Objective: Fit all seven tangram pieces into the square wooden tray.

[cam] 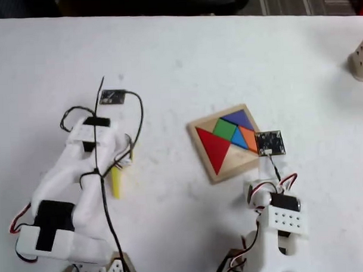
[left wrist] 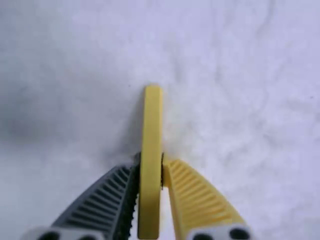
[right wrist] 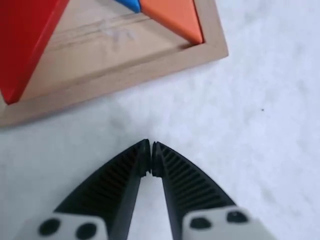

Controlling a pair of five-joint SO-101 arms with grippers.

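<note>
tray [cam: 237, 161] sits flat on the white table [cam: 166, 47], right of centre, turned corner-on like a diamond. five pieces in it: red triangle [cam: 215, 148] in the left part, green square [cam: 225, 129] beyond it, purple piece [cam: 240, 118] at the far corner, orange piece [cam: 248, 136] and blue piece [cam: 238, 140] toward the right corner. bare wood shows in the near-right part, between the red triangle and the rim.

yellow piece [left wrist: 151, 115] is off the tray, well to its left. it's pinched edge-on in the left gripper [left wrist: 150, 162], with one grey finger [left wrist: 107, 200] and one yellow finger [left wrist: 197, 197] pressed on its flat faces. it sticks out past the tips over bare table; can't tell if it touches the surface. in the high view it's a yellow strip under the white left arm [cam: 81, 175].

right gripper [right wrist: 150, 150] is closed on nothing, black tips together. it's over bare table just beside the tray's near-right rim, not touching it. the right wrist view has that rim with the red triangle, the orange tip and a sliver of blue behind it. right arm [cam: 283, 219] comes in from the near edge. a camera board [cam: 269, 143] overlaps the tray's right corner in the high view.

black cables [cam: 138, 113] loop over the left arm. beige perforated object [cam: 361, 61] at the far right edge.
</note>
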